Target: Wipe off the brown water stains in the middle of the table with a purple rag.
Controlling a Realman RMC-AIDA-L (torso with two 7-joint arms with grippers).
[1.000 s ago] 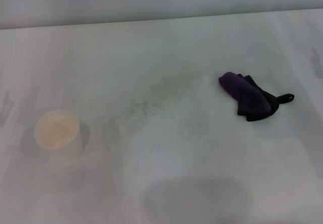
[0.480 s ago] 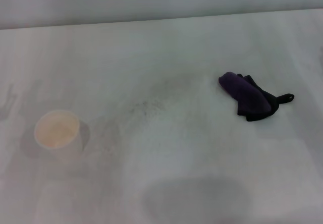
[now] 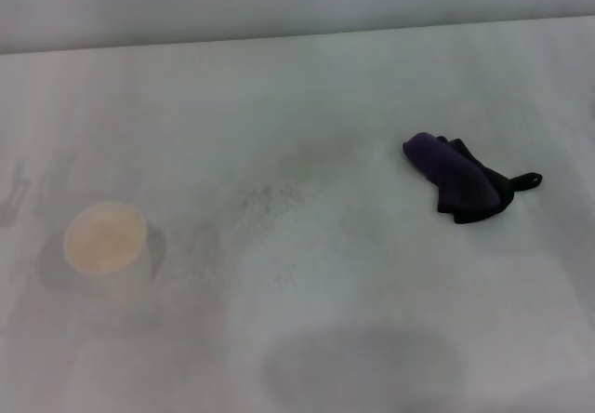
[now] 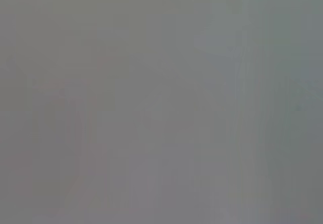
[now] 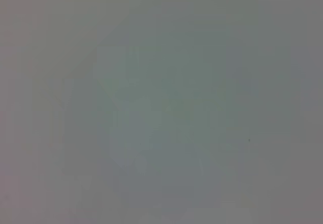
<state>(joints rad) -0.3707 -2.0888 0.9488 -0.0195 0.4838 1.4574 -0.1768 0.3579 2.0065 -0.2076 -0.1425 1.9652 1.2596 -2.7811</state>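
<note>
Almost nothing differs from the earlier head views. The one change is a faint grey shadow on the table (image 3: 307, 78), at its left edge beyond the paper cup (image 3: 104, 239): it has slid a little nearer the cup's side and grown fainter. A similar shadow at the right edge is gone.

Bare test bench, likely lab: plain white table (image 3: 307, 87), grey backdrop, 1 paper cup (image 3: 104, 239).

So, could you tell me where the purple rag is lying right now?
In the head view the purple rag lies bunched on the table, on the robot's right side, well apart from the paper cup on the left.
</note>
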